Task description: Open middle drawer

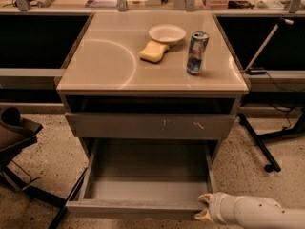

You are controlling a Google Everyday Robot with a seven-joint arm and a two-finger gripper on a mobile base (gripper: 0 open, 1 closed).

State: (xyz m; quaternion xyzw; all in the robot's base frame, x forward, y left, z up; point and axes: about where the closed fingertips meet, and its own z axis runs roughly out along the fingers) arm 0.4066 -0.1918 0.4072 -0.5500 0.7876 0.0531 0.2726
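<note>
End effector (pixel 204 207): bottom right, at right corner of middle drawer front; gripper partly open | middle drawer (pixel 138 209): pulled well out, below scratched drawer front (pixel 150 126), which sits flush | tabletop (pixel 100 56): white bowl (pixel 167 33), yellow sponge (pixel 153 51) touching bowl, upright can (pixel 197 53) near right edge

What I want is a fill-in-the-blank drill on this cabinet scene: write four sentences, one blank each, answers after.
1. The middle drawer is pulled out and holds ___.
2. The pincer sits at that drawer's front ___ corner, as pictured.
3. On the cabinet top, the yellow sponge lies beside the white ___.
4. The can stands ___.
Missing words: nothing; right; bowl; upright.
</note>
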